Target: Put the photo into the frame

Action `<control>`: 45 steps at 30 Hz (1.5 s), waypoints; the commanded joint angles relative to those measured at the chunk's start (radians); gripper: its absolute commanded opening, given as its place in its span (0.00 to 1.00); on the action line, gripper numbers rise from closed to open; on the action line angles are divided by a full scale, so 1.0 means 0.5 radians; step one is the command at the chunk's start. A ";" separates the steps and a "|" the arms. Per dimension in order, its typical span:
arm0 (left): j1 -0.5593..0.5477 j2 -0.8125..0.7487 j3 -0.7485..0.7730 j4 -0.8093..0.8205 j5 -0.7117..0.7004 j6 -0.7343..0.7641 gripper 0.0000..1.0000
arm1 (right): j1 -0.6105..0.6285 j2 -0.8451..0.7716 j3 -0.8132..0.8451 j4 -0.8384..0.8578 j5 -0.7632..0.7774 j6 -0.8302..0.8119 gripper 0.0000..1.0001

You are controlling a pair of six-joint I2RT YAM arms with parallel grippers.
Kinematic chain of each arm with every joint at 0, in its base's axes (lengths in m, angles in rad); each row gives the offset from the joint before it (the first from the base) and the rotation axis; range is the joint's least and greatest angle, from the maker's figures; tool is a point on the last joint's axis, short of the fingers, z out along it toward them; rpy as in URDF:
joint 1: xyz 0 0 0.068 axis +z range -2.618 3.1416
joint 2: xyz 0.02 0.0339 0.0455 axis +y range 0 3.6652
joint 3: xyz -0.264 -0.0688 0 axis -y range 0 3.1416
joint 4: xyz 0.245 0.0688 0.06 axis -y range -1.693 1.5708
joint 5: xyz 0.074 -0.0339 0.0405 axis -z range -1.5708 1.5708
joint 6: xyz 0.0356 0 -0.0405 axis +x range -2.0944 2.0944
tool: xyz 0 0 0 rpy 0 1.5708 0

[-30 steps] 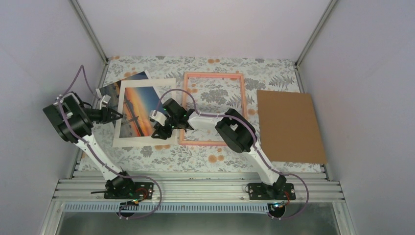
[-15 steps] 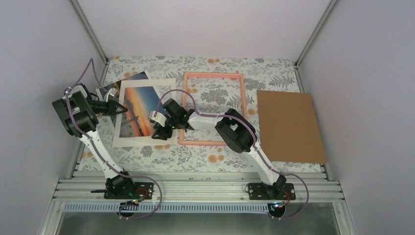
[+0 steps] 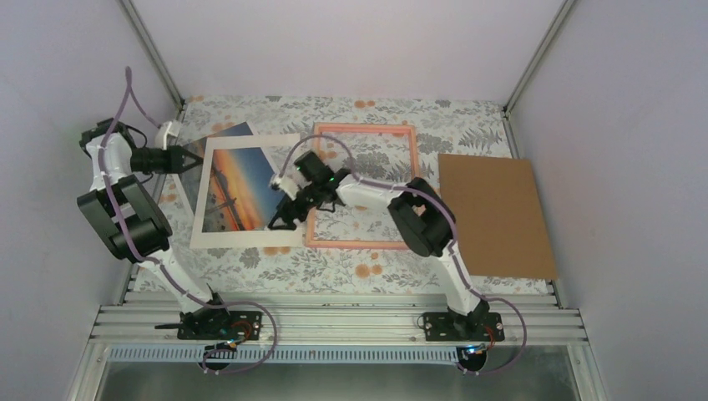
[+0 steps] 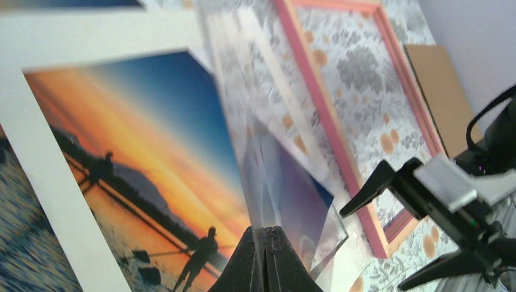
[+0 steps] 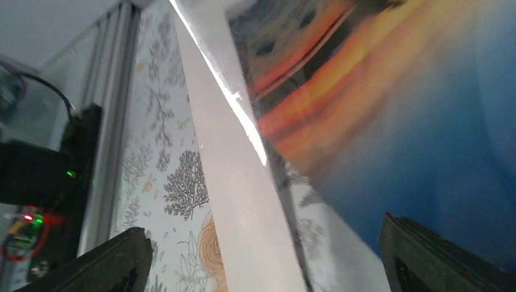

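Floral surface (image 3: 334, 266), grey enclosure walls. Left fingers (image 4: 251, 267) are pressed together on a thin glossy edge above the far-left corner of the photo (image 4: 140, 152); I read it as a clear sheet. Right fingers (image 5: 125, 261) are spread wide, straddling the near-right border of the white mat (image 3: 242, 241) that lies over the photo. Pink frame (image 3: 363, 127) lies flat just right of the mat, with the brown board (image 3: 497, 213) beyond it.
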 commanded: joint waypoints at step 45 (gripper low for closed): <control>-0.944 -0.266 0.845 0.685 0.260 -1.474 0.02 | -1.822 -0.680 -1.236 -0.157 -0.395 0.301 0.98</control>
